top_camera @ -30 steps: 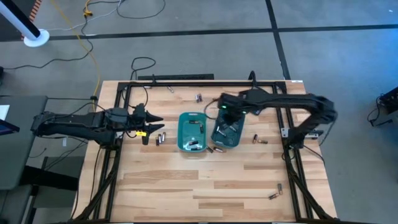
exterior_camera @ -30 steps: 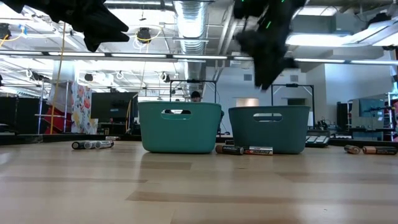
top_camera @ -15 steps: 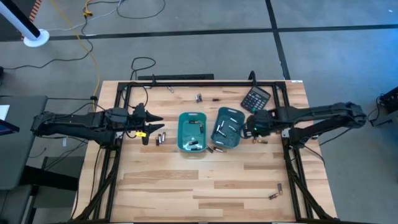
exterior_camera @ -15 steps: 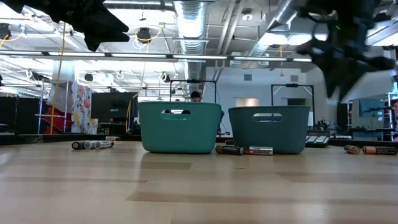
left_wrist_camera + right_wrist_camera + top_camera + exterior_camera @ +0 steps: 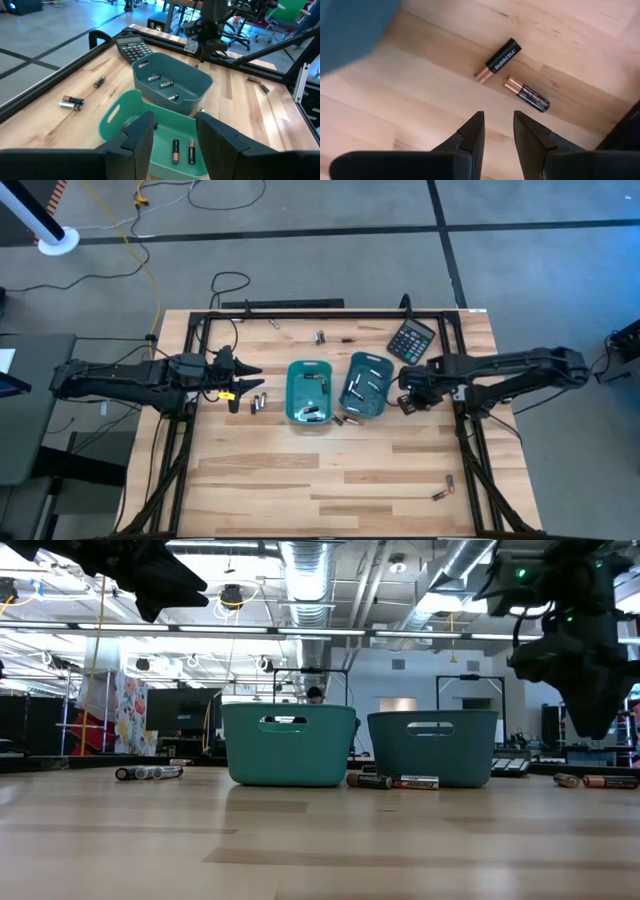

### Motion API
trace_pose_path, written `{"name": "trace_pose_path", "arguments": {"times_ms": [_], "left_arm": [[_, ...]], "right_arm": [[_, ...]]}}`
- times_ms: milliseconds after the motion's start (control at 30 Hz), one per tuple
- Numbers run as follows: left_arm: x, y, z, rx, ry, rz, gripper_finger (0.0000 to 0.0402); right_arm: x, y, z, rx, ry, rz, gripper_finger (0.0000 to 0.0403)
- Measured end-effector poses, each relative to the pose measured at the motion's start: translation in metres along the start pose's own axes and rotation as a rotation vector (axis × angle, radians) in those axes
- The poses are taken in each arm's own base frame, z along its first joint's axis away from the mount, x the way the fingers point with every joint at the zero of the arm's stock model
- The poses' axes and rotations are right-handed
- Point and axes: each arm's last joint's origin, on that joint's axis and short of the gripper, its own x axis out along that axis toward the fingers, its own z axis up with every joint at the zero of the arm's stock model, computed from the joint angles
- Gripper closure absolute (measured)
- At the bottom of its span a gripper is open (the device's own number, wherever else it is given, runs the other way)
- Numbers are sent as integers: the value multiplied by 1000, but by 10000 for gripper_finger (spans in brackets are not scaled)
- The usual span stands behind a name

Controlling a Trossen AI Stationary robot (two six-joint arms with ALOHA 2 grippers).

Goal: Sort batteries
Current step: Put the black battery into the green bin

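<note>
**Positioning over 2 loose batteries**

Hovering above the counter [image 5: 300,480], the right end effector [image 5: 495,131] held its fingers slightly parted and empty over 2 batteries [image 5: 499,61] lying just beside the darker teal tray [image 5: 366,388]. For a clean pick, the jaws would probably need to straddle only 1 cell, across its width, since the 2 lay nearly touching. The left end effector [image 5: 172,131] waited, parted and empty, near the counter's left edge. More batteries lay in the lighter tray [image 5: 308,390]. The counter was pale wood planking; a workshop with ducting showed beyond.
</note>
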Motion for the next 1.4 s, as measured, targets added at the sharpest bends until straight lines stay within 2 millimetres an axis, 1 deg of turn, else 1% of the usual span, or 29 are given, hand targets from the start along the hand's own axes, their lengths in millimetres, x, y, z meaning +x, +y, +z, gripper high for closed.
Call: {"name": "trace_pose_path", "arguments": {"times_ms": [233, 400, 600, 800, 1067, 1167, 1400], "left_arm": [[0, 0, 0, -2, -1, -1, 260], [0, 0, 0, -4, 0, -1, 260], [0, 0, 0, -12, -1, -1, 260], [0, 0, 0, -12, 1, -1, 260], [0, 1, 0, -11, -5, 25, 260], [0, 1, 0, -11, -6, 29, 260], [0, 1, 0, -11, -5, 29, 260]], "right_arm": [[12, -6, 17, -117, 85, -79, 285], [25, -7, 27, -257, 164, -117, 285], [41, -4, 30, -378, 269, -179, 285], [57, -1, 34, -471, 329, -202, 285], [77, 4, 39, -508, 392, -239, 286], [81, 5, 38, -516, 406, -250, 304], [79, 7, 34, -531, 401, -241, 369]]}}
